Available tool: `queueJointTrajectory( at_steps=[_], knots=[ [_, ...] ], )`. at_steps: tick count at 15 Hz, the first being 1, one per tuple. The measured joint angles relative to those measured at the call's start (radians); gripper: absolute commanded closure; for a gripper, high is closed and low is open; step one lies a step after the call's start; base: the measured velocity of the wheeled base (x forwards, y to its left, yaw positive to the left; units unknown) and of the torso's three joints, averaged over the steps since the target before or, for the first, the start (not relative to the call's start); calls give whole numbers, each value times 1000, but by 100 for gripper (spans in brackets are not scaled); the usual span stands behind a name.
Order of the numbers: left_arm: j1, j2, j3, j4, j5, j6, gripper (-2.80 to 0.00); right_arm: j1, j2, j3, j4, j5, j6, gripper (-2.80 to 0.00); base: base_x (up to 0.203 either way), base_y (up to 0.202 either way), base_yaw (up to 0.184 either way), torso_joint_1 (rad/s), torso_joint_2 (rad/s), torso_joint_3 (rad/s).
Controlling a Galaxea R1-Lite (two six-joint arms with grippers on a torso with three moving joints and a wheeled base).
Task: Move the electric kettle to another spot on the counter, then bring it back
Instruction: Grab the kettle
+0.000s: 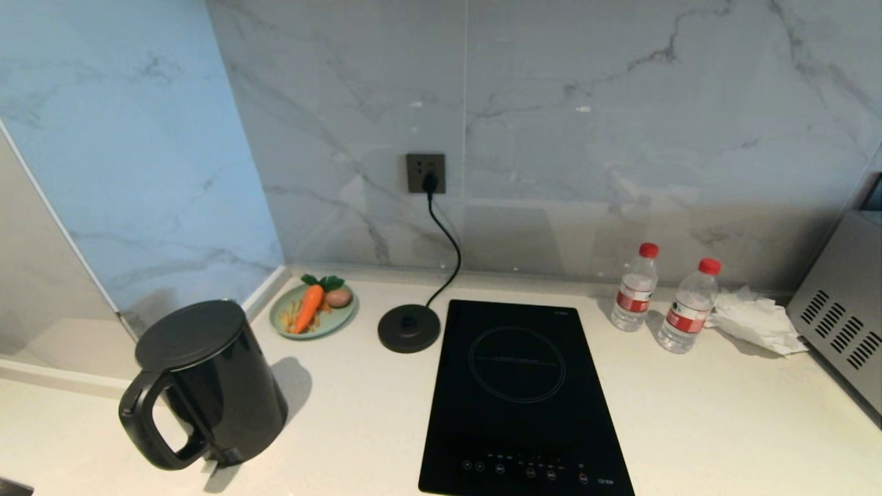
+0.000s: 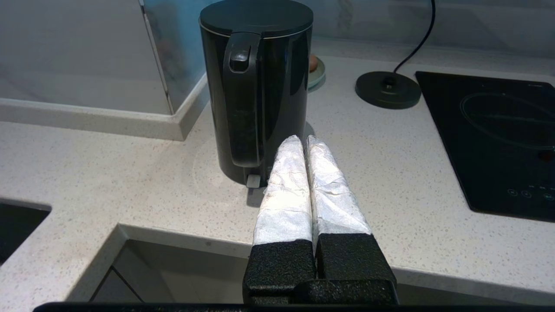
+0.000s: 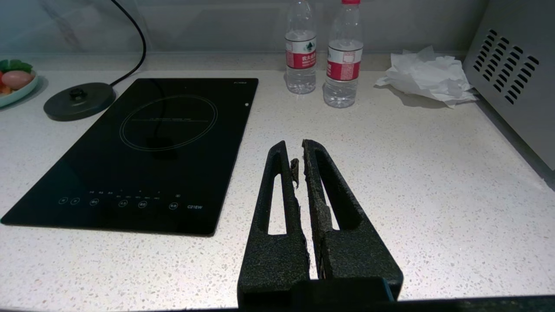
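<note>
The electric kettle, a glossy black jug with a flat lid, stands upright on the counter at the near left, its loop handle facing the front edge. It is off its base. In the left wrist view the kettle rises just beyond my left gripper. That gripper is shut, its white-wrapped fingers pressed together and empty, tips beside the kettle's lower right side over the counter. My right gripper is shut and holds nothing, hovering over the bare counter right of the hob. Neither arm shows in the head view.
The round corded base sits left of the black hob, plugged into the wall socket. A green plate with a carrot is in the back corner. Two water bottles, crumpled tissue and a grey appliance stand at right.
</note>
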Motion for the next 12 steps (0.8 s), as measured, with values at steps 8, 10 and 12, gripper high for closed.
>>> queueJointTrajectory(
  at_steps=[8,10,12],
  knots=[
    [0,0,0,0,0,0,0,0,0,1,1,0,-1,0,0,0,0,0,0,0],
    [0,0,0,0,0,1,0,0,0,1,1,1,-1,0,0,0,0,0,0,0],
    [1,0,0,1,-1,3,0,0,0,1,0,0,0,0,0,0,0,0,0,0]
  ],
)
